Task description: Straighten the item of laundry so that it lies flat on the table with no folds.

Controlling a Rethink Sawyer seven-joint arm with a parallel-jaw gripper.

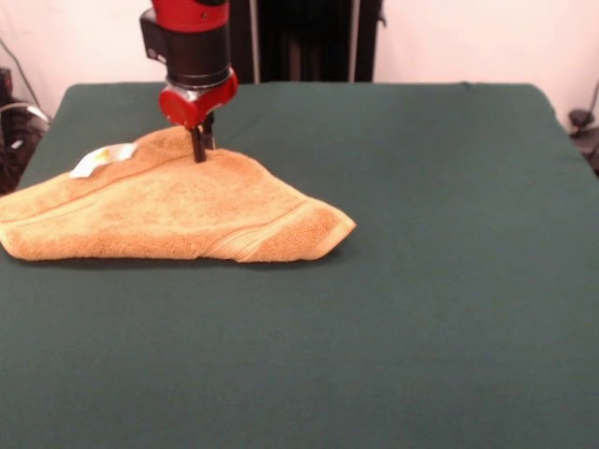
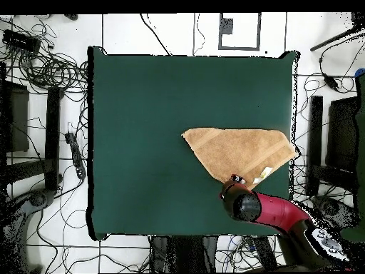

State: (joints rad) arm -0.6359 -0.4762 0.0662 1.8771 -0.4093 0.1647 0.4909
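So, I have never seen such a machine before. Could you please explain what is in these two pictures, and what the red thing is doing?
The red and black thing is a robot arm; at its end is a gripper, its hand. One picture looks across the table at the robot. The other looks straight down from above, with the arm entering from the bottom right. On the green table lies one orange-tan towel, folded over into a rough triangle, with a small white tag near one corner. The gripper's tips press into the towel's edge nearest the robot. I cannot tell if it has pinched the cloth.
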